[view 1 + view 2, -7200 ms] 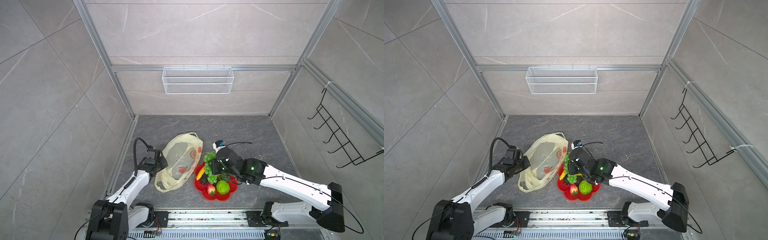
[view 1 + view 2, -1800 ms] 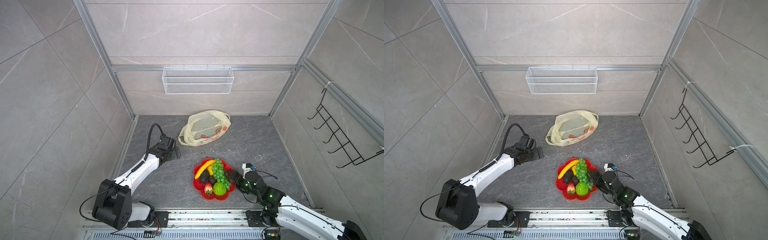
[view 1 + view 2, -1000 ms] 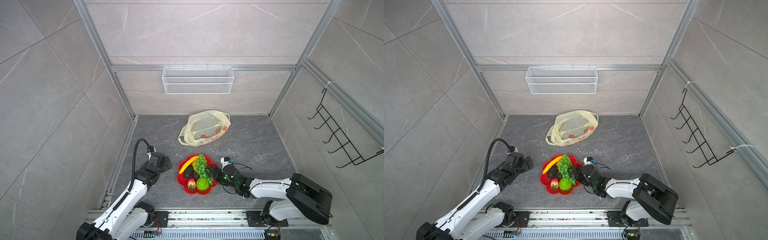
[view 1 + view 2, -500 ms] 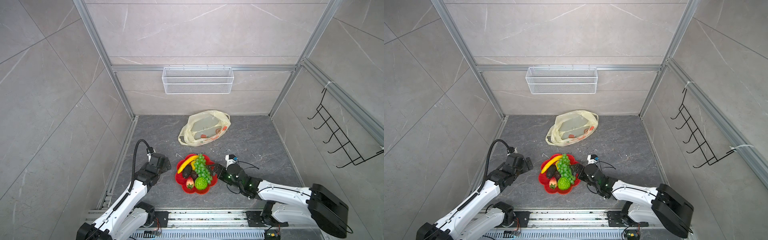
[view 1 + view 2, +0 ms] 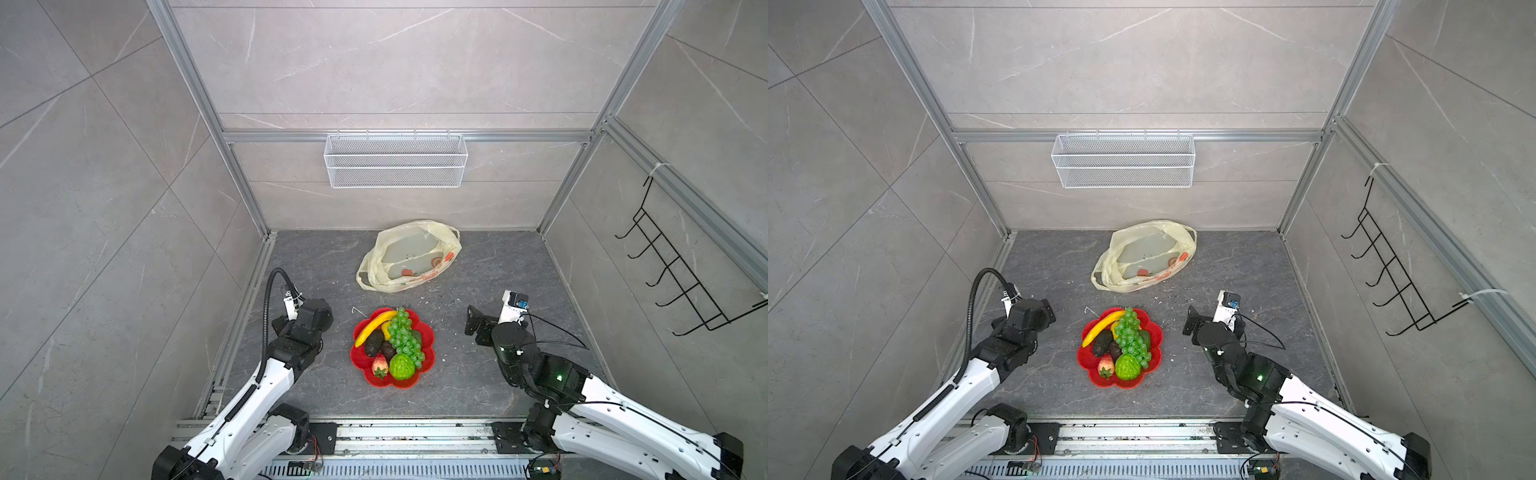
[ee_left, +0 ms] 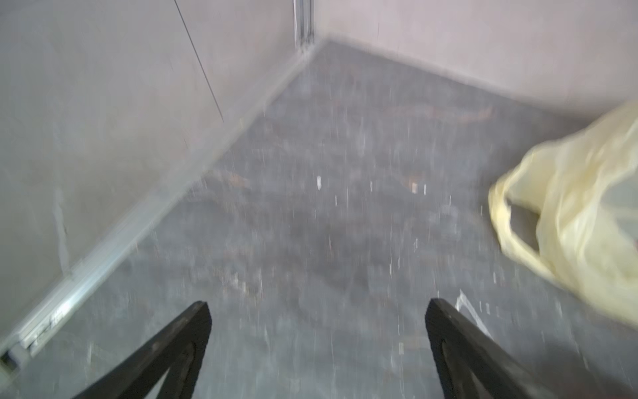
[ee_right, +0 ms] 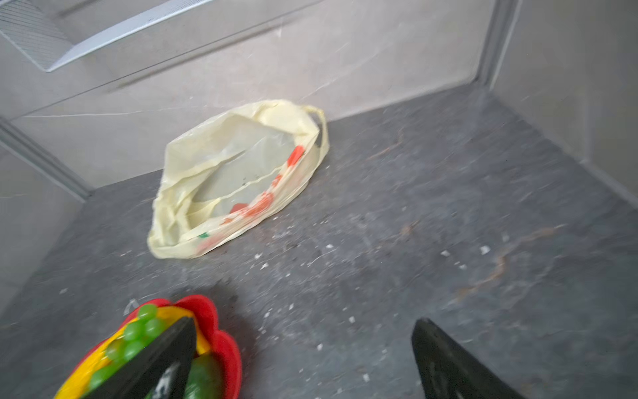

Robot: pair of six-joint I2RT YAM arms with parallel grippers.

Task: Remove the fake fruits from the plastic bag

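Now that the right gripper (image 7: 303, 323) has drawn back from the red flower-shaped plate (image 5: 429, 347), whose rim it was against a second ago, both arms stand clear of everything. Its jaws are spread wide with nothing between them, and the right wrist view shows the plate's edge just past one finger. The left gripper (image 6: 317, 307) has stayed at the left, its jaws also spread and empty over bare grey floor (image 6: 310, 207). The fake fruits (image 5: 395, 347) lie heaped on the plate near the front, between the two arms: a grape bunch (image 5: 406, 337), a banana (image 5: 374, 326), two dark avocados (image 5: 374, 343), a strawberry (image 5: 379, 367) and a bumpy green ball (image 5: 401, 367). The plastic bag (image 5: 409, 257) sits slack but open-mouthed by the back wall, well apart from the plate, with only its printed fruit pictures showing. The bag looks emptied and the arms appear to be retiring, so the task seems finished.
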